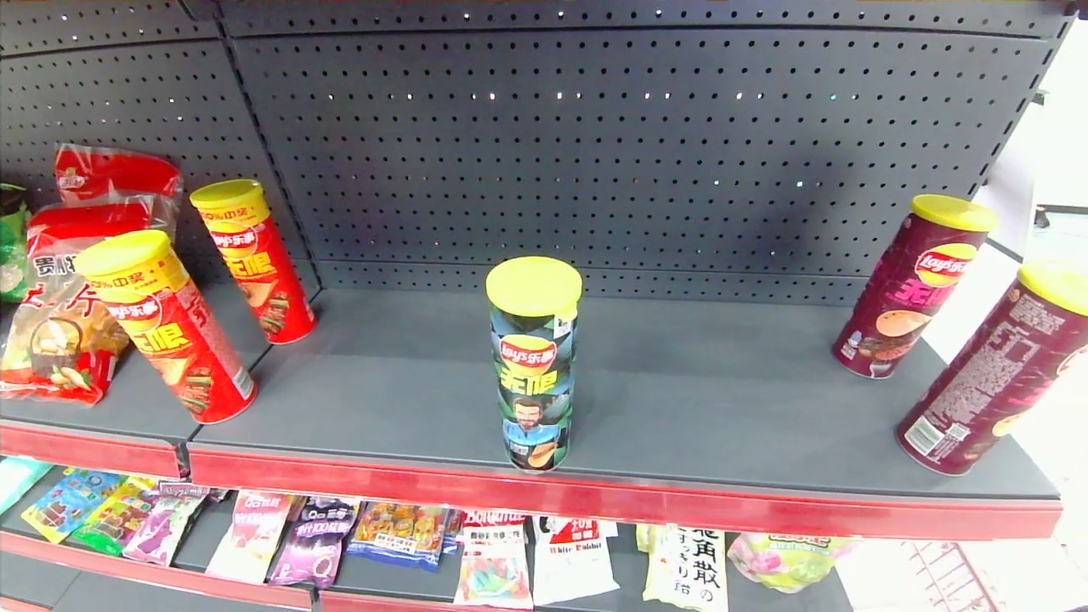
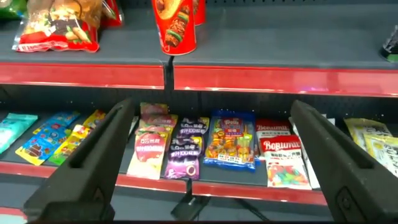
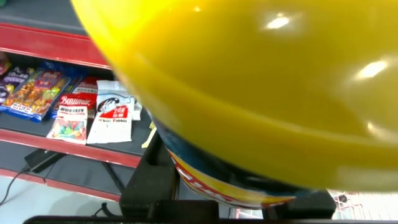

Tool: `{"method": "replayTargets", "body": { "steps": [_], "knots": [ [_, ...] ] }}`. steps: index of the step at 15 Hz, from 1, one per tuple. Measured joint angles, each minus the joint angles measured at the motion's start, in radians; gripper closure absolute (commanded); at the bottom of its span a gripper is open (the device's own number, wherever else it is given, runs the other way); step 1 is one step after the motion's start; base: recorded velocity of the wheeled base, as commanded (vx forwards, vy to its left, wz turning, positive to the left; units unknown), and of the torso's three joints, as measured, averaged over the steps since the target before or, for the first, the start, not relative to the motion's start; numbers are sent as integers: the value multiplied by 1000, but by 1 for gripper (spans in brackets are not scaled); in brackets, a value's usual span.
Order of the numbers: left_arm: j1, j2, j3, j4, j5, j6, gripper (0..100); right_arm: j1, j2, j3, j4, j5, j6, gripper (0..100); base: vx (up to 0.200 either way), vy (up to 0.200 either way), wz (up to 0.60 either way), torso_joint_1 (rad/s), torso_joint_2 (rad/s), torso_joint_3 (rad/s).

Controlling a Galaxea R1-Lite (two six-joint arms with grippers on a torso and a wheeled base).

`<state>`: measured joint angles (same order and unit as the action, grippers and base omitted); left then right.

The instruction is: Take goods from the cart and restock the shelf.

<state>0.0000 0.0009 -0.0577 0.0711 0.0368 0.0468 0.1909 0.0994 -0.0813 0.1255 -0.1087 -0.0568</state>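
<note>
Chip can (image 3: pixel 249 81) in right gripper (image 3: pixel 227 196) — left gripper (image 2: pixel 205 149) spread wide.

red cans (image 1: pixel 170 331), left of frame: 2 | dark blue can (image 1: pixel 534 365), centre: 1 | maroon cans (image 1: pixel 922 285), right side: 2 | can with yellow lid (image 3: pixel 261 81), close in right wrist view: 1 | red snack bags (image 1: pixel 64 323), upper left: 2 | green bag (image 1: pixel 8 246), left edge: 1 | small packets (image 1: pixel 255 531), bottom row: about 11

Centre can (image 1: pixel 534 365) at shelf (image 1: pixel 705 391) front — snack bags (image 1: pixel 59 323) far left.
</note>
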Motion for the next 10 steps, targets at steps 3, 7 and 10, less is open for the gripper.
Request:
{"method": "replayTargets", "body": {
  "steps": [3, 7, 10],
  "knots": [
    [0, 0, 0, 0, -1, 0, 0, 0, 0, 0, 0, 0, 0, 100, 0, 67, 0, 1, 1, 1],
    [1, -1, 0, -1, -3, -3, 0, 1, 0, 0, 0, 0, 1, 100, 0, 200, 0, 2, 1, 0],
    [0, -1, 0, -1, -2, -2, 0, 0, 0, 0, -1, 2, 2, 100, 0, 0, 0, 0, 0, 0]
  ]
}}
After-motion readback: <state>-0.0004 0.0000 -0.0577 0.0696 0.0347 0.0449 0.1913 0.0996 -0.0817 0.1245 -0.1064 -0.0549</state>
